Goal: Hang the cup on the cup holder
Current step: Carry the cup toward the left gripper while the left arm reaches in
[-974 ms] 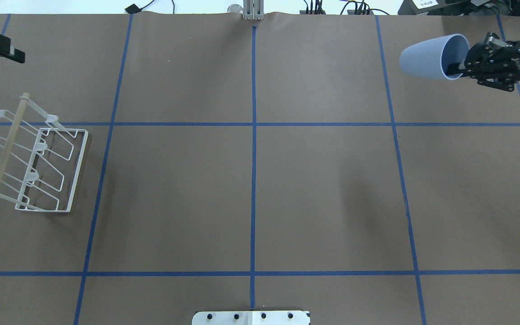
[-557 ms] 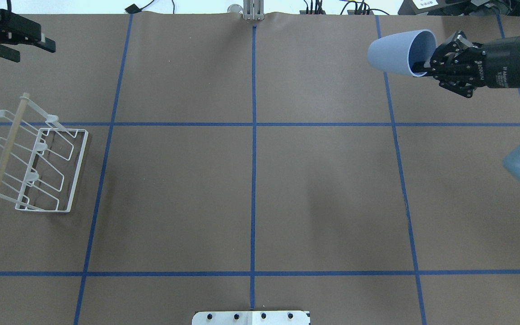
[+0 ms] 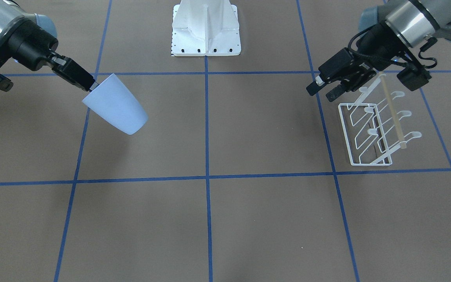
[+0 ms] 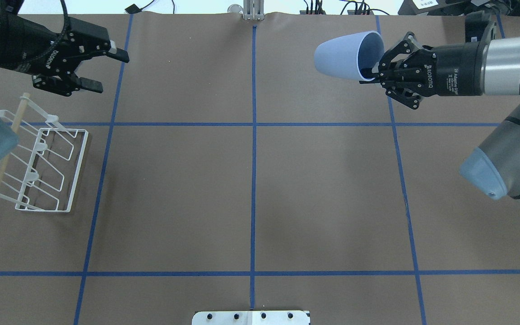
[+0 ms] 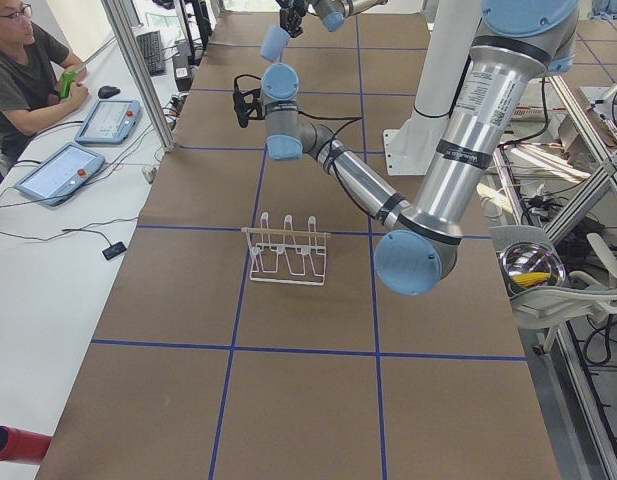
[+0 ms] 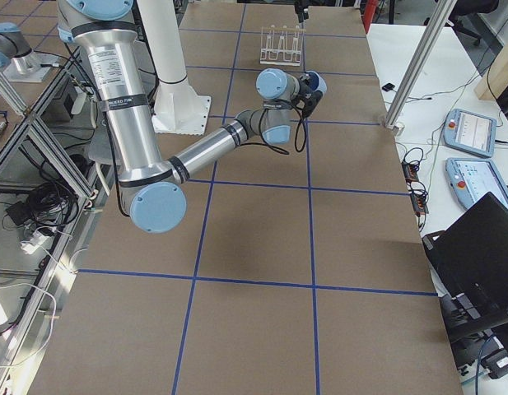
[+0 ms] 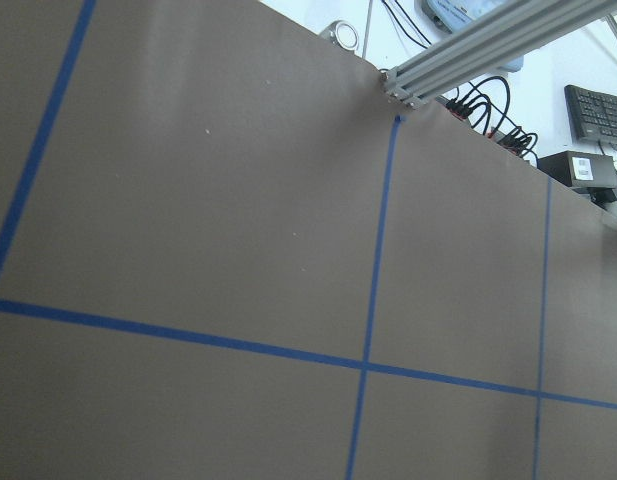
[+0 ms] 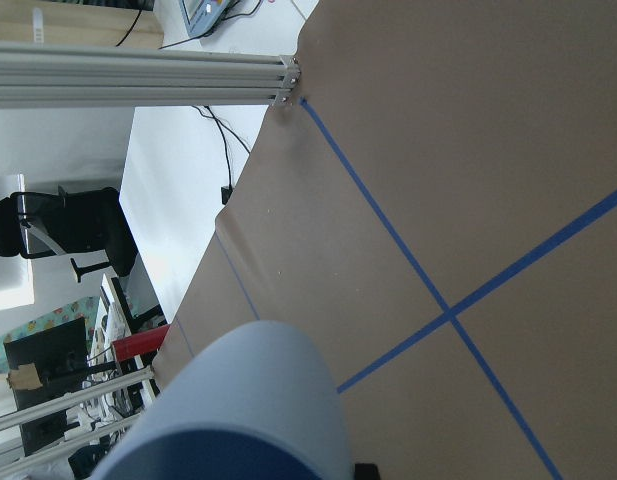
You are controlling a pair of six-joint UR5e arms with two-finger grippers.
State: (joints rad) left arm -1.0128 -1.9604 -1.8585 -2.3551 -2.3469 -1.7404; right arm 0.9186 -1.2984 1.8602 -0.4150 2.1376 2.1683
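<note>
Pale blue matte plastic tumbler point(image 4: 341, 54), tapered and handleless, carried clear of the brown table by the right gripper point(image 4: 370, 72). The jaws are clamped on the rim wall, with one finger visible inside the mouth. The cup lies nearly horizontal, its closed base pointing away from the wrist. It is judged light, stiff and somewhat slick. A thin rim pinch may therefore let it pivot, and a deeper bite on the wall would steady it. The left gripper point(image 4: 106, 72) hovers with fingers spread wide, holding nothing. The white wire rack with upright prongs and a light wooden rod point(image 4: 78, 171) stands near this hand, on its robot-ward side, untouched. The cup is well apart from the rack, which is far off to the empty hand's side.
</note>
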